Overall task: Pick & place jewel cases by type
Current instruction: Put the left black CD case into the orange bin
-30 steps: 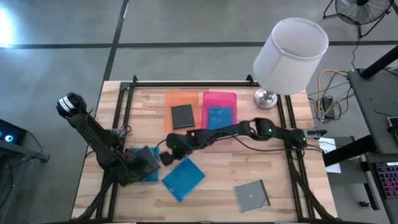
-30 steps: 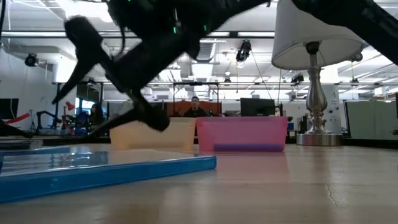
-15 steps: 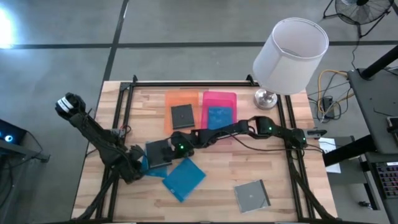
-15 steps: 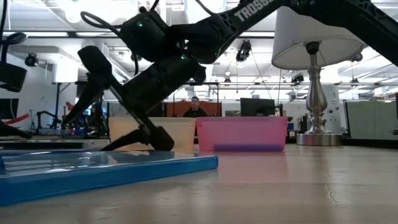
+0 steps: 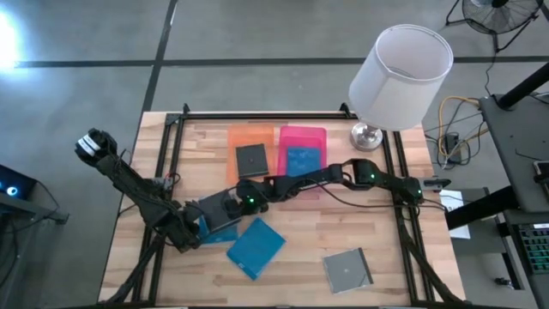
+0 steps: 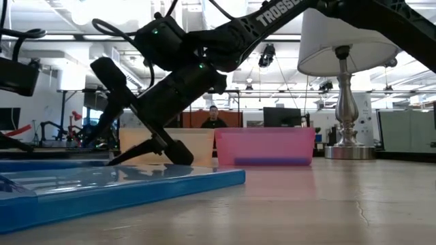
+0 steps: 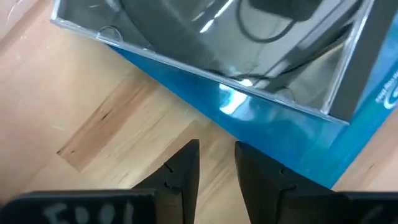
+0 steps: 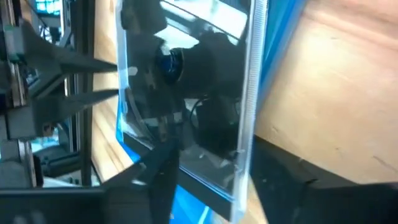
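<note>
A clear, dark-looking jewel case (image 5: pixel 219 209) lies on top of a blue jewel case (image 5: pixel 202 228) at the table's near left. My right gripper (image 5: pixel 225 206) reaches in from the table's right. It is open, with its fingers on either side of the clear case (image 8: pixel 186 81). My left gripper (image 5: pixel 186 238) stands just left of the stack, empty, its fingers a narrow gap apart (image 7: pixel 216 149) and pointing at the blue case's edge (image 7: pixel 280 130). A second blue case (image 5: pixel 256 247) and a clear case (image 5: pixel 347 270) lie flat near the table's near edge. My right gripper has one finger (image 8: pixel 161 171) over the clear case's face and the other (image 8: pixel 280 180) beside its long edge (image 8: pixel 247 124), slanting down from the table's right. I cannot tell whether either finger touches the case. The case lies on the blue case.
An orange tray (image 5: pixel 236 135) holding a dark case (image 5: pixel 250 160) and a pink tray (image 5: pixel 302 133) holding a blue case (image 5: pixel 302 161) stand at the far middle. A lamp (image 5: pixel 399 73) stands at the far right. Bare wood lies at the near middle.
My left gripper has moved a little toward the table's right. My right gripper has gone down, and now straddles the clear case.
</note>
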You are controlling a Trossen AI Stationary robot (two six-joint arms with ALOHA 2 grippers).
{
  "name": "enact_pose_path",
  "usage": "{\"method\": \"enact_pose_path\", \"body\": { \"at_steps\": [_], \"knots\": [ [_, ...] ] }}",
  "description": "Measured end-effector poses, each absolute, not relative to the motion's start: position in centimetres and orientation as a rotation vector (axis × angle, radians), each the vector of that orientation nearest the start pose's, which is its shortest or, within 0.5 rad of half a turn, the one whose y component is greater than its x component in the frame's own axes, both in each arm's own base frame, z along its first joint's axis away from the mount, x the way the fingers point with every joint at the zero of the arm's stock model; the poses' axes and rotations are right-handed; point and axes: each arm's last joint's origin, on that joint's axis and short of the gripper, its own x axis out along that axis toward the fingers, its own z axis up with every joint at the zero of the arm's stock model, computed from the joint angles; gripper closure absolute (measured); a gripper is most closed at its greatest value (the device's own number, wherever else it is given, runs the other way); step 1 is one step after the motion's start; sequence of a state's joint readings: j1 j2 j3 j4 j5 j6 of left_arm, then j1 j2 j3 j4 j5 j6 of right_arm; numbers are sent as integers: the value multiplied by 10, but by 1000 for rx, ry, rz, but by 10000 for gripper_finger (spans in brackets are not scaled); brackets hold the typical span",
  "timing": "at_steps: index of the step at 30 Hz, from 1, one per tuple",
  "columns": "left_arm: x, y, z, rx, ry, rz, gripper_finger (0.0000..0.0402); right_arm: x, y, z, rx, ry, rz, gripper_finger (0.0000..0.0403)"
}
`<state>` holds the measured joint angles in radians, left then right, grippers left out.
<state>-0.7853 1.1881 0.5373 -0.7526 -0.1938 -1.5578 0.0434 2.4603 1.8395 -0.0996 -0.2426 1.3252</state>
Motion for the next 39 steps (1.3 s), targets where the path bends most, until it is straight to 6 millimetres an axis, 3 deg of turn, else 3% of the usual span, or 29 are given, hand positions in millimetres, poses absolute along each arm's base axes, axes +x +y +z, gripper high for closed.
{"method": "enact_pose_path", "body": {
  "at_steps": [6,10,18,23,26,33,36,39],
  "knots": [
    [120,-113,152,-626,1262,553,315,535,22,126,1301,798,-179,341],
    [121,-114,153,-632,1245,551,315,537,13,158,1285,732,-139,379],
    [122,-114,153,-639,1227,562,315,527,4,186,1162,853,-182,370],
    [121,-114,154,-663,1232,573,315,519,2,187,1110,943,-220,374],
    [122,-115,157,-680,1222,567,315,512,-1,207,1090,907,-236,374],
    [129,-121,186,-700,1019,546,315,475,-34,278,1136,674,-469,374],
    [132,-121,203,-686,911,560,315,451,-51,287,1166,622,-628,374],
    [133,-118,221,-651,809,581,315,434,-73,274,1220,620,-723,374]
  ]
}}
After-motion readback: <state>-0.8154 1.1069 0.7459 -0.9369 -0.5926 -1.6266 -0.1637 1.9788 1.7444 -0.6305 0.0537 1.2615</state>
